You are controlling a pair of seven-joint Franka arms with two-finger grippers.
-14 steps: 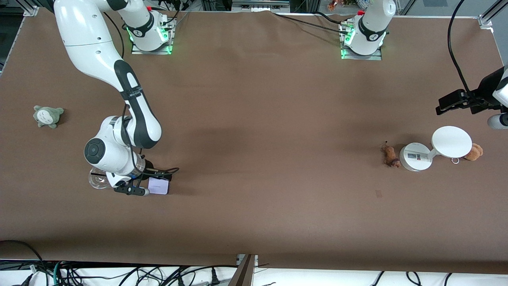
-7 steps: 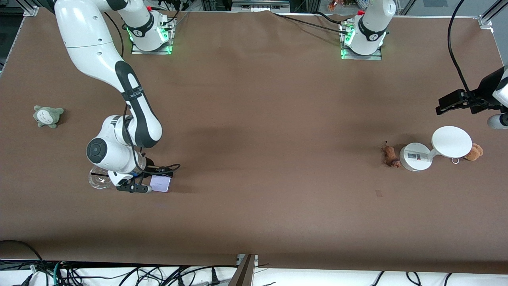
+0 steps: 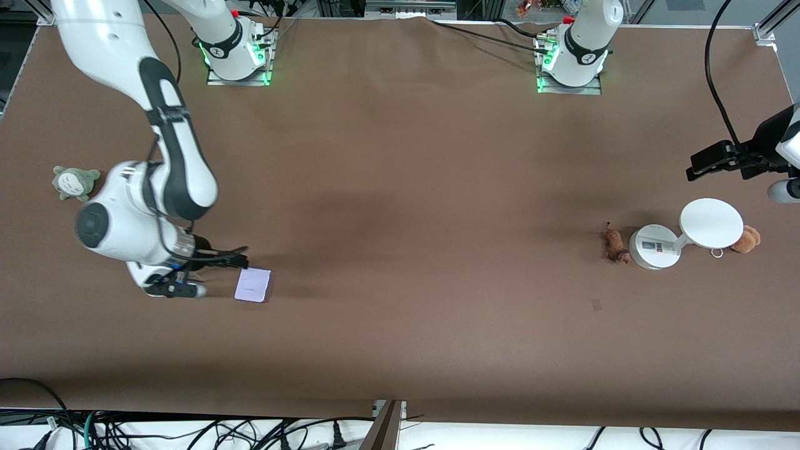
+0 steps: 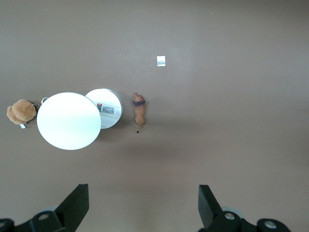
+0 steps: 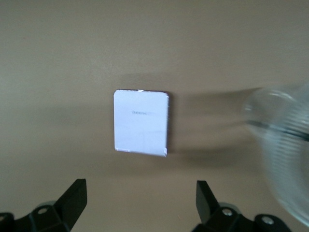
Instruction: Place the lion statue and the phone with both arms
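The phone (image 3: pixel 252 285), a pale lavender slab, lies flat on the brown table toward the right arm's end. It also shows in the right wrist view (image 5: pixel 141 123). My right gripper (image 3: pixel 178 282) hangs open just beside it, with nothing between its fingers (image 5: pixel 140 193). The lion statue (image 3: pixel 614 244), a tiny brown figurine, lies on the table beside the round base of a white stand (image 3: pixel 653 247). The left wrist view looks down on the lion statue (image 4: pixel 139 109). My left gripper (image 3: pixel 709 164) waits high over the left arm's end of the table, open and empty (image 4: pixel 143 198).
The white stand carries a round disc (image 3: pixel 711 223), and an orange-brown plush (image 3: pixel 747 239) sits beside it. A grey-green plush (image 3: pixel 76 182) lies at the right arm's end. A clear glass (image 5: pixel 285 145) stands close to the right gripper. A small tag (image 4: pixel 161 61) lies near the lion statue.
My right gripper has opened and let go of the phone. It has risen and drawn away toward the right arm's end of the table. The left arm has not moved.
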